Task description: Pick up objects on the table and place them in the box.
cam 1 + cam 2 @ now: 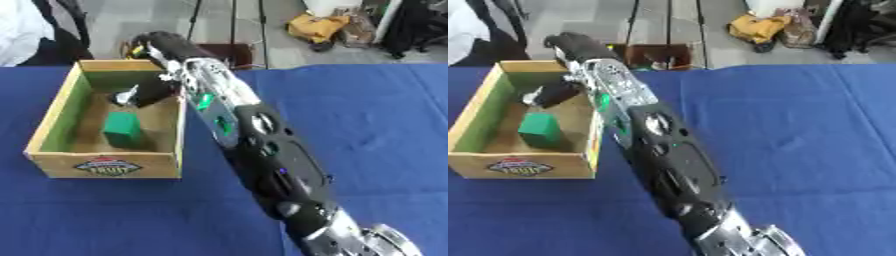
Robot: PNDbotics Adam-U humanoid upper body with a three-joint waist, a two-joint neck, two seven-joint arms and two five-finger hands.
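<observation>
While the right hand (144,92) reached over the wooden box (52,125), whether its fingers grasped anything could not be told; a green block (123,129) already lay inside, presumably delivered.

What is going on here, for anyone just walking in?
The robot's right arm stretches from the lower right across the blue table to above the wooden box. Its right hand is above the box, near the far wall. A green block already lies on the box floor. No left hand shows.
</observation>
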